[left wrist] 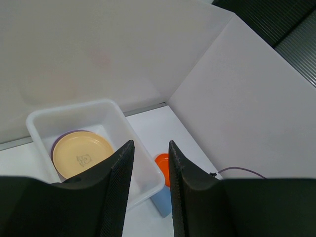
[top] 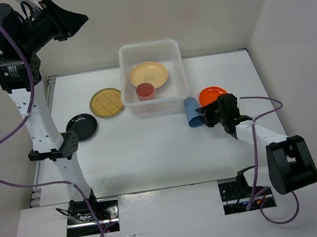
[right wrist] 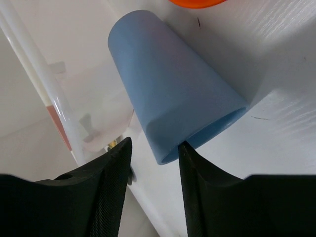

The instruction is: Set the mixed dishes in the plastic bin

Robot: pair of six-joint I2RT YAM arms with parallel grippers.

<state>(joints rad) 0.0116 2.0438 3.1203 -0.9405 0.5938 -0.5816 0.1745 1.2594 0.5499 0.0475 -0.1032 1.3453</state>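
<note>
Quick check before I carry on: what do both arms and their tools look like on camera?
The left arm and right arm have white links with black joint housings; a purple cable trails loosely along each. The left tool and right tool are black, each with two flat fingers carrying a fine mesh-like texture inside.

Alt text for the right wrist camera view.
A light blue plastic cup lies on its side on the white table, open end toward the right gripper, whose two black fingers flank the rim's near edge. The translucent plastic bin stands at left.
</note>
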